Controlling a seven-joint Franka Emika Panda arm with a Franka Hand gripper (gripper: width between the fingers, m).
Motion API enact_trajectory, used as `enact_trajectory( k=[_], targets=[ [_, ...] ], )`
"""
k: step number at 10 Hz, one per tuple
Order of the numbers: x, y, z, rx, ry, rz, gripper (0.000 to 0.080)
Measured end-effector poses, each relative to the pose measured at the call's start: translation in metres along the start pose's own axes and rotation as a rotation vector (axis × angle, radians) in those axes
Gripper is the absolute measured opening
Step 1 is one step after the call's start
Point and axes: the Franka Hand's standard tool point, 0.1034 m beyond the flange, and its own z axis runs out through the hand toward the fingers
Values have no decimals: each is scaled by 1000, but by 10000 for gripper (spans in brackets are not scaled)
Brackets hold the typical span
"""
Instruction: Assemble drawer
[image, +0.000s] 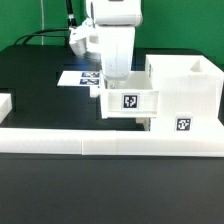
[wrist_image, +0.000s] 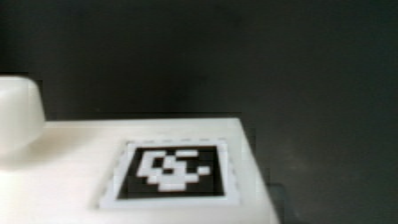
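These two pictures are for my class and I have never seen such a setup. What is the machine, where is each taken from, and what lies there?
The white machine is a robot arm; its claw reaches down onto a small tray, but whether it grips is hidden. The exterior view looks from the side at a black table. Beside the tray stands a tall box, with a low white bar in front and a marker board behind. The wrist view is a blurred close-up, from the arm, of a white surface with a tag.

No readable text or numbers: only black-and-white square tags on the tray (image: 130, 100), housing (image: 184, 95) and marker board (image: 78, 77).
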Motion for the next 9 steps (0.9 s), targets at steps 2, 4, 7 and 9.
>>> enact_trajectory(
  k=[2, 4, 7, 9],
  targets=[
    [9, -1, 2, -4, 3, 36, 44],
    [6, -1, 2, -4, 2, 35, 44],
    [10, 0, 4, -11, -3, -17, 44],
    [10, 3, 4, -31, -15, -78, 44]
  ],
)
